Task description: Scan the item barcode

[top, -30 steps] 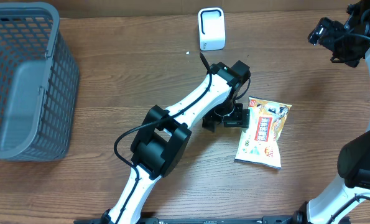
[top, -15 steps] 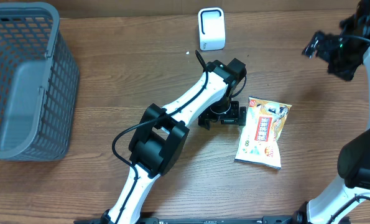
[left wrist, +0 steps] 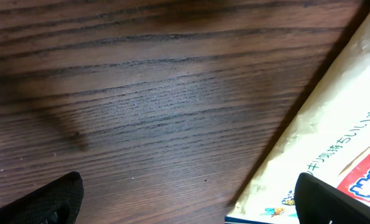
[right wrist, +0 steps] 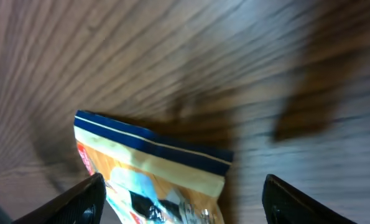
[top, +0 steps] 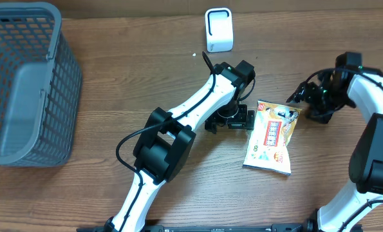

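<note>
Overhead: snack packet flat on bench, right of centre, long axis running far edge to near edge. Left gripper just beside its left flank, spread, empty. Right gripper at its far-right corner.
Left wrist: bare wood between fingertips.
Right wrist: jaws spread astride packet's end seam, nothing pinched.

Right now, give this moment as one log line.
left gripper: open, by packet left edge | right gripper: open, at packet top corner | packet: flat on table | scanner: untouched

Snack packet — flat, face-up, scanner upright
</note>
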